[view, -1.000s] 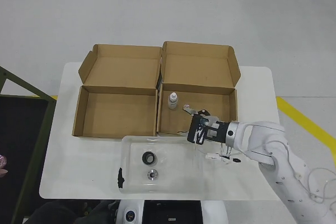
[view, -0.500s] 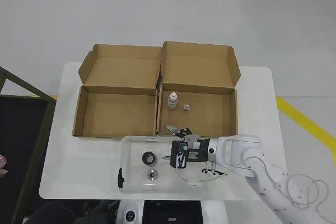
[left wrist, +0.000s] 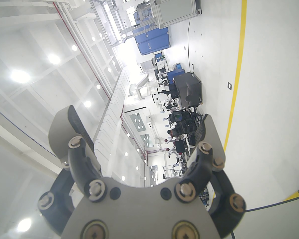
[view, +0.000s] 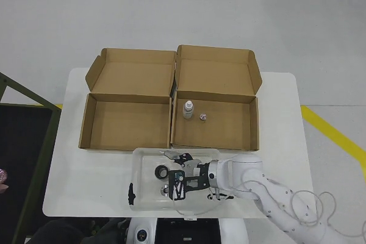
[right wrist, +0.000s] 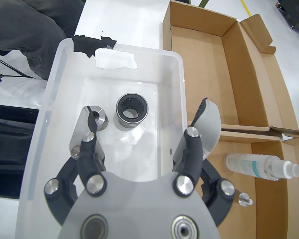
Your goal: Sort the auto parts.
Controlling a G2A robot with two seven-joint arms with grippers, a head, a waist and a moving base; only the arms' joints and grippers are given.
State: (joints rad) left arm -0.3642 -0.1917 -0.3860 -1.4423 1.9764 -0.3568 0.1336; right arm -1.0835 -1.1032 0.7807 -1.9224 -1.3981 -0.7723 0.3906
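The right pincer is hanging over the clear bin with its fingers spread wide, gripping nothing. Just ahead of it, in line with the gap between the fingertips, a black bearing is standing on end on the bin floor. A silver bushing is sitting just beside the bearing, partly hidden behind one fingertip. That fingertip is not touching it. The other fingertip is hovering over the bin wall on the side toward the cardboard boxes.

Beyond that wall, an empty box is lying ahead of the pincer. Back toward its wrist, a second box is holding a spray bottle and a small metal part. Black tape is clinging to the bin's far rim.

The left pincer is gaping open too, holding nothing and aiming roughly level across the room.
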